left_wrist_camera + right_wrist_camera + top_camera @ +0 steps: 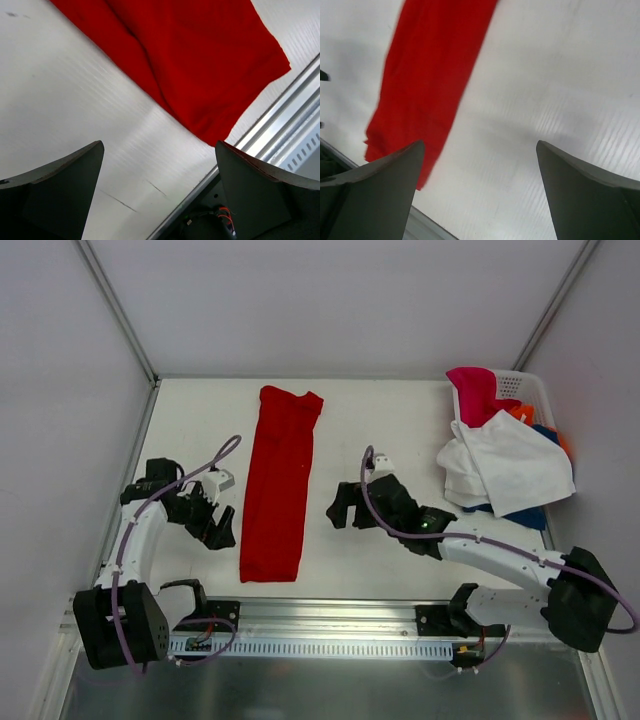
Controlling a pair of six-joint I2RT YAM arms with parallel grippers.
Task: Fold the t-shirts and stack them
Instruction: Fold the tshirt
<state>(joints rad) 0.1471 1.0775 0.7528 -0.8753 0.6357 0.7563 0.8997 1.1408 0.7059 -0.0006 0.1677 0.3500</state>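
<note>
A bright red t-shirt lies on the table folded into a long narrow strip running front to back. My left gripper hovers just left of its near end, open and empty; its wrist view shows the red t-shirt's near corner beyond the spread fingers. My right gripper is open and empty to the right of the strip, with the red t-shirt at the upper left of its view. At the back right, a white t-shirt drapes out of the basket, a magenta one sits on top, and orange and blue cloth peek out beneath.
The white perforated basket stands in the back right corner. A metal rail runs along the table's near edge, close behind the left gripper. Grey walls enclose the table on three sides.
</note>
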